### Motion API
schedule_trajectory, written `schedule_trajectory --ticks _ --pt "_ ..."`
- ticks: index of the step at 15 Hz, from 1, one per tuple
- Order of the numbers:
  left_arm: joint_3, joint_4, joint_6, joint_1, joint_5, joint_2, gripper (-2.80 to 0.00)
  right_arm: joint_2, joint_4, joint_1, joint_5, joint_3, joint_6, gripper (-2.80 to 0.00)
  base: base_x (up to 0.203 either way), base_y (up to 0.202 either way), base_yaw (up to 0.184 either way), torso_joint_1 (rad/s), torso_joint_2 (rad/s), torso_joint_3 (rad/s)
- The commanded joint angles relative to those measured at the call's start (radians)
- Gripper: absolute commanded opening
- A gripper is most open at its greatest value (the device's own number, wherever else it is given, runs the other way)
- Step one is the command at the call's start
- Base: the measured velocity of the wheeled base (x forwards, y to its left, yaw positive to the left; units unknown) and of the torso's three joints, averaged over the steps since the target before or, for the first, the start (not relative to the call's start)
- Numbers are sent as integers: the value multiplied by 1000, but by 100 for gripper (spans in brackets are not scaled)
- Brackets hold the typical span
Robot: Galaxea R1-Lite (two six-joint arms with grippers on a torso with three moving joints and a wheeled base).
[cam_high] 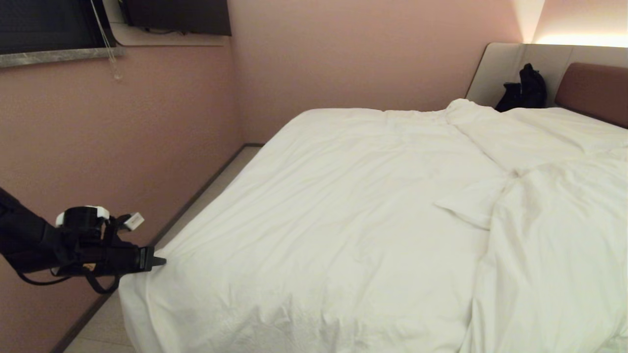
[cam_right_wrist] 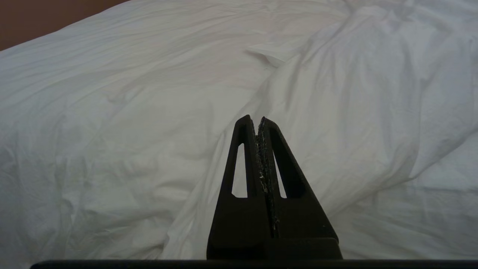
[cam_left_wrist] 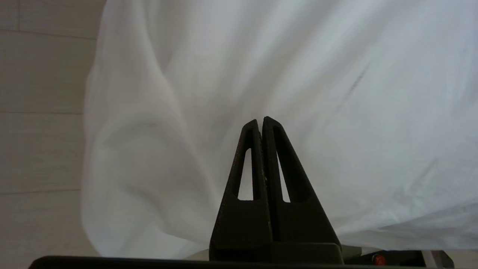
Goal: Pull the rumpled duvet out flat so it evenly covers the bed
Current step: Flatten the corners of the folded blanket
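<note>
The white duvet (cam_high: 343, 206) lies over the bed (cam_high: 596, 90), fairly smooth on its left half. On the right it is bunched in thick folds (cam_high: 554, 235) with a turned-over corner (cam_high: 471, 206). My left gripper (cam_high: 162, 261) is shut and empty, its tips at the duvet's near-left corner where the cloth hangs over the bed's edge. In the left wrist view the left gripper (cam_left_wrist: 260, 119) points at draped duvet cloth (cam_left_wrist: 317, 93), with nothing between the fingers. My right gripper (cam_right_wrist: 258, 118) is outside the head view. It is shut and empty above the creased duvet (cam_right_wrist: 130, 112).
A pink wall (cam_high: 122, 147) runs close along the bed's left side, leaving a narrow strip of pale floor (cam_high: 216, 181). A black bag (cam_high: 525, 90) sits at the headboard end. A window ledge (cam_high: 59, 55) is high on the left.
</note>
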Motion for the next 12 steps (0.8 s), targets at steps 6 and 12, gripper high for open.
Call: schedule_trajectory --ticks 6,12 --pt "-25 -13 -26 -23 185 68 -280 1 -1 0 0 0 1 -280 0 0 0 0 0 0" --pt "58 -189 -25 -11 335 93 -280 1 -1 0 0 0 1 -280 0 0 0 0 0 0"
